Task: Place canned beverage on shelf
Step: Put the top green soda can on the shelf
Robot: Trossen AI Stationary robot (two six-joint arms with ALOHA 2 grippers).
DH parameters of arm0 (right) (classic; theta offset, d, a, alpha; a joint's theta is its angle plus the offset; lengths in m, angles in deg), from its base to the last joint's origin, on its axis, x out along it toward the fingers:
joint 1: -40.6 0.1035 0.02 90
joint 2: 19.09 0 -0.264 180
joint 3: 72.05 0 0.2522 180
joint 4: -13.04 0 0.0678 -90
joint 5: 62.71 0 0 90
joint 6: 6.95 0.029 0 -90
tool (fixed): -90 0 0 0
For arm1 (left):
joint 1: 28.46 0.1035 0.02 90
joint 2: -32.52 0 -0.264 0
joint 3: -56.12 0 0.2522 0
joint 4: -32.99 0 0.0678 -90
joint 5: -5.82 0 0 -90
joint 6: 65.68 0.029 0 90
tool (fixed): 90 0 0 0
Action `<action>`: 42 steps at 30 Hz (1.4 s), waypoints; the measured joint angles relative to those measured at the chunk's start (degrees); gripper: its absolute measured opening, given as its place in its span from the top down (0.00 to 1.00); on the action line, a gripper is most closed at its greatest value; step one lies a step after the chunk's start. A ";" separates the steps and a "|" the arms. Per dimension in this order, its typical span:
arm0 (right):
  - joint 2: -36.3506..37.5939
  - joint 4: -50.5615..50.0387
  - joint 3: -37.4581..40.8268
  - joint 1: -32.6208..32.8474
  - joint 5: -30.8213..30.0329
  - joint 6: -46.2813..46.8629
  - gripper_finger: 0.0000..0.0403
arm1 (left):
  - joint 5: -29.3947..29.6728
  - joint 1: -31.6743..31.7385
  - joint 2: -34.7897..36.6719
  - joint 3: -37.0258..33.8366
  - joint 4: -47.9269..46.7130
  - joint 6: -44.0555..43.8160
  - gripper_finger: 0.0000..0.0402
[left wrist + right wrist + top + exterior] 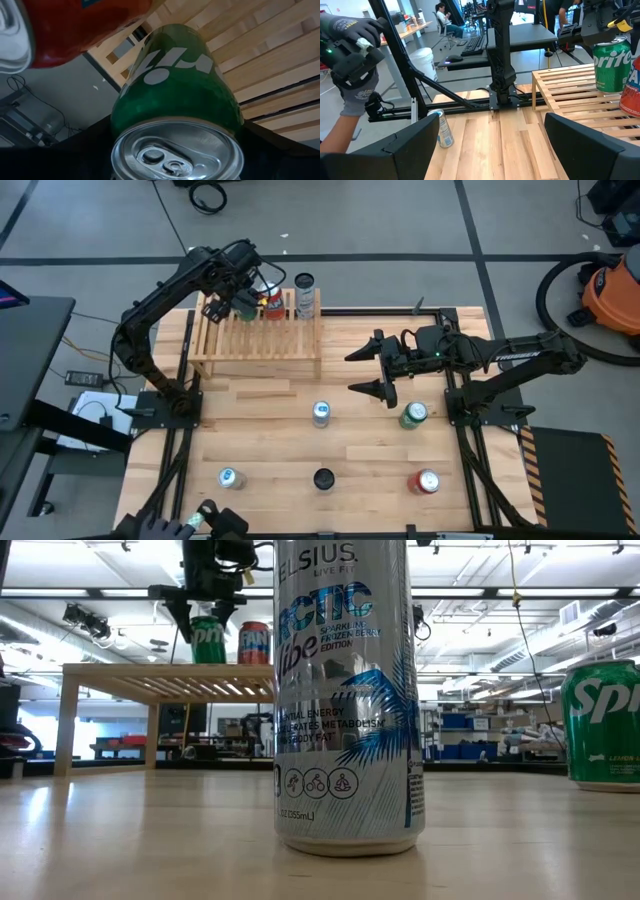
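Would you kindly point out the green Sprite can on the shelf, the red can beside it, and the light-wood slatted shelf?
green Sprite can [613, 67]: right wrist view, side label.
red can [254, 643]: low view, side.
light-wood slatted shelf [262, 340]: high view, bare slats.

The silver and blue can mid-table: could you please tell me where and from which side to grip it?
The silver and blue can stands upright and alone, so grip its straight wall at mid-height. Come level from the right, where the open right gripper waits; the left gripper is busy at the shelf.

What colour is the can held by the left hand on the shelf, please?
Green with white lettering, a Sprite can; the left wrist view shows it best.
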 joint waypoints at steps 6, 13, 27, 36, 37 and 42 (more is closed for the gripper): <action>-0.01 0.00 0.00 0.00 0.00 0.00 0.08 | 0.06 -0.20 0.00 0.00 0.01 -0.05 0.21; -0.01 0.00 0.00 0.00 0.01 0.01 0.08 | 0.09 -0.16 0.00 0.00 -0.47 -0.15 0.21; -0.01 0.00 0.00 0.00 0.02 0.02 0.08 | -1.04 -0.05 0.00 0.00 -0.50 2.38 0.21; 0.01 0.00 0.00 0.00 0.00 0.00 0.08 | -1.00 0.02 0.00 0.00 0.82 2.45 0.21; 0.01 0.00 0.00 0.00 0.01 0.01 0.08 | -1.00 0.02 0.00 0.00 0.75 2.46 0.21; -0.01 0.00 0.00 0.00 0.01 0.02 0.08 | -0.97 0.02 0.00 0.00 -1.11 2.51 0.21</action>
